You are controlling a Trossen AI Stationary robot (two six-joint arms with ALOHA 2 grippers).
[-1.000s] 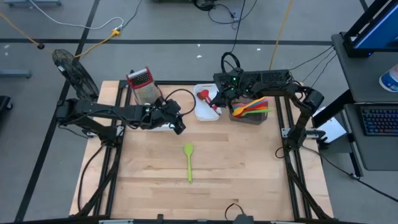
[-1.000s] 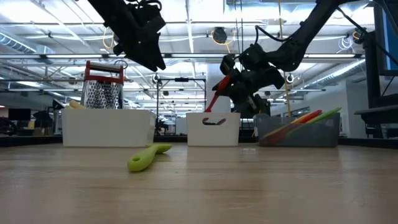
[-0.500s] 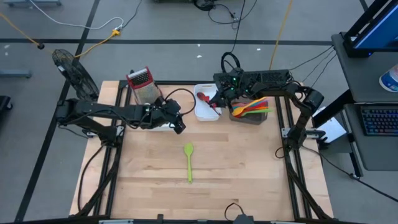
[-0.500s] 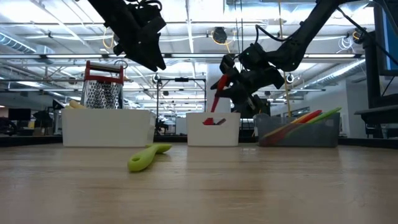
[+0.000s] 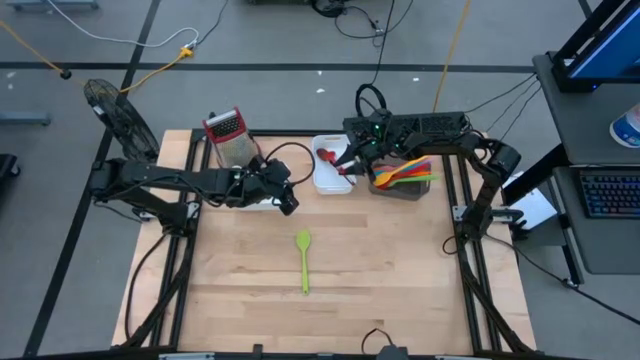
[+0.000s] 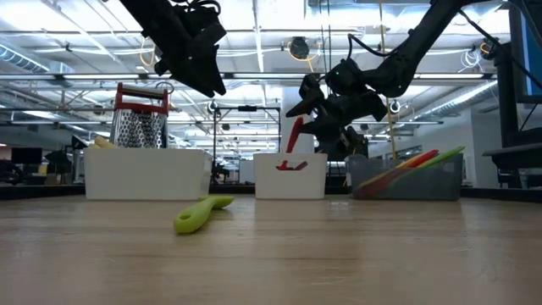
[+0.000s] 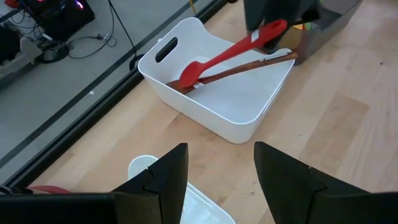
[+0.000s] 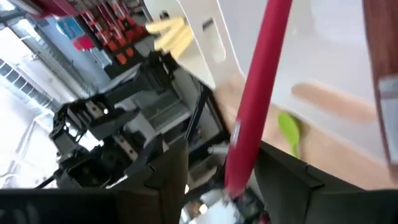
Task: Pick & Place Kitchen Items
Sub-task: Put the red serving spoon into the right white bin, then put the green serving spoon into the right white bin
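Observation:
A red spatula has its head in the small white tray beside a brown stick. Its handle slants up between the fingers of my right gripper, which stands open over the tray's right end. My left gripper hangs open and empty above the table, left of that tray. A green spoon lies flat on the bare wood at mid-table. My right gripper has the red spatula's handle standing between its open fingers, which come level from the table's right side. Whether either finger touches the handle, I cannot tell. The spatula's head rests inside the white tray.
A grey bin with several coloured utensils stands right of the white tray. At the back left, a larger white tray stands with a red-topped metal grater behind it. Open wood lies around the green spoon.
My right gripper has opened over the white tray without shifting. The red spatula has sunk lower and its handle has swung from a slant to nearly upright, its head down in the tray.

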